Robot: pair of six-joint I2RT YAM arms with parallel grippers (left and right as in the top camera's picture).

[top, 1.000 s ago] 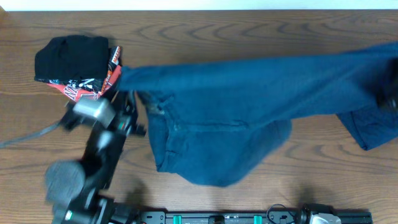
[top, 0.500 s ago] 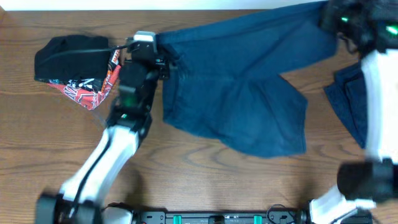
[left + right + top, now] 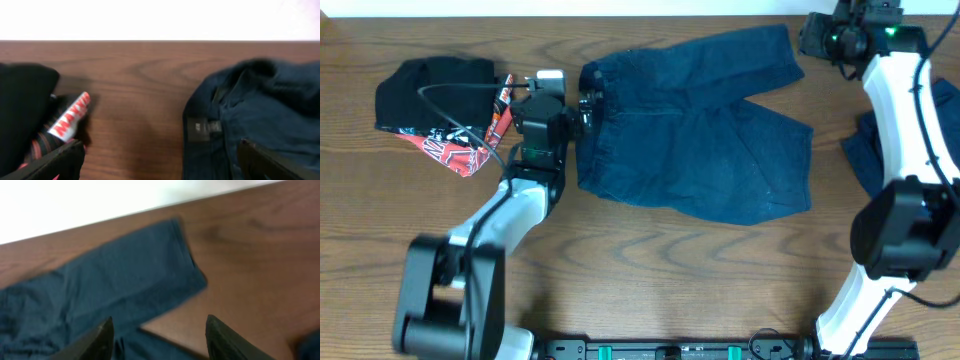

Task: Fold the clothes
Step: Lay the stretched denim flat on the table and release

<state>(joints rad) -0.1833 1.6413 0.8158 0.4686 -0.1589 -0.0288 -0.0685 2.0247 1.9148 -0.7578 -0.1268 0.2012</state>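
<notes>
Left hand (image 3: 550, 92): jaws spread wide with nothing between them. It sits over bare wood between the black bundle and the waistband of the navy shorts, with one finger just beside the waistband.
Right hand (image 3: 159, 330): jaws apart, gripping nothing. It is at the far right corner, near the hem of the shorts' far leg.
Bench (image 3: 650, 260): brown wood-grain top running the full width, with a dark rail (image 3: 670, 350) along the near edge.
Room: a plain white strip (image 3: 620, 8) beyond the far edge; nothing more can be read.
Navy shorts (image 3: 690, 140): spread flat mid-bench, waistband to the left, two legs to the right, lightly creased.
Label (image 3: 202, 125): small dark patch at the waistband, lettering too blurred to read.
Second navy garment (image 3: 860, 155): at the right edge, partly hidden behind the right arm (image 3: 910, 110). Its shape cannot be told.
Black bundle (image 3: 435, 95): far left, black cloth with a red-and-white printed band. The print is cut short in the left wrist view.
Obstruction: the left arm (image 3: 510, 215) crosses the near-left wood.
</notes>
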